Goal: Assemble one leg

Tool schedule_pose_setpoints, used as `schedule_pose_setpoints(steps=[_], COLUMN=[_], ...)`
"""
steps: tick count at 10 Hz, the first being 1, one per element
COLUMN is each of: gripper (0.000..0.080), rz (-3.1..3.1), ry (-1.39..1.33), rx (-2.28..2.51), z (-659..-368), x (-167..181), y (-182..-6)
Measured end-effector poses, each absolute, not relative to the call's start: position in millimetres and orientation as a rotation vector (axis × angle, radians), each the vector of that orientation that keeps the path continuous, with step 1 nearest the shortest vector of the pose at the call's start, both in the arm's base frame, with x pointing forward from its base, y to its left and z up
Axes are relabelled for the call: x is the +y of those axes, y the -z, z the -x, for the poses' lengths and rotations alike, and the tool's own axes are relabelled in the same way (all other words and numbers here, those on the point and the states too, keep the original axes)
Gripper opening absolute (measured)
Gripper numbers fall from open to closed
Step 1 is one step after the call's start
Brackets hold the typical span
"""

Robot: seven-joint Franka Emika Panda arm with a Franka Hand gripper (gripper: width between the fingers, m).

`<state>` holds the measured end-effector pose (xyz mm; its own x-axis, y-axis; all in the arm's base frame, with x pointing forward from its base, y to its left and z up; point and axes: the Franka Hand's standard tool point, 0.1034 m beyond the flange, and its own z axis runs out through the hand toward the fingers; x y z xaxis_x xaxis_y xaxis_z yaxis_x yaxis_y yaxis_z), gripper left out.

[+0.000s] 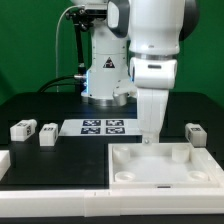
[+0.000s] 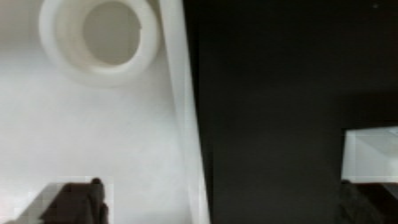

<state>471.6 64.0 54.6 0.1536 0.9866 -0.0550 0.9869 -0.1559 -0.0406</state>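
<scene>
Three legs show in the exterior view, each a small white block with a marker tag. Two lie at the exterior view's left point(image 1: 22, 129) point(image 1: 47, 133), and one lies at its right point(image 1: 195, 133). My gripper point(image 1: 150, 138) hangs straight down over the far edge of the large white tray point(image 1: 160, 178), close to a fourth leg hidden behind it in the exterior view. In the wrist view the gripper point(image 2: 231, 188) is wide open with nothing between the dark fingertips point(image 2: 75, 200). Below it are the tray's rim point(image 2: 178, 120), a round corner hole point(image 2: 100, 35) and the black table.
The marker board point(image 1: 104, 126) lies flat behind the tray, in front of the arm's base. A white part shows at the exterior view's left edge point(image 1: 4, 160). A pale patch point(image 2: 370, 155) sits at the wrist view's edge; I cannot tell what it is.
</scene>
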Motion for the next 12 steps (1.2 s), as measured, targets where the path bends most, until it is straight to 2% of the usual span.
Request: schedule_pose_setpoints(steps=[3, 6, 12], gripper=[0.0649, 0.0649, 0.0649], rz=[-2.423, -2.653, -3.132], ry=[0.109, 0.105, 0.126], rx=[1.99, 1.664, 0.53], z=[-470, -470, -450], x=[64, 65, 76], y=[-54.0, -54.0, -44.0])
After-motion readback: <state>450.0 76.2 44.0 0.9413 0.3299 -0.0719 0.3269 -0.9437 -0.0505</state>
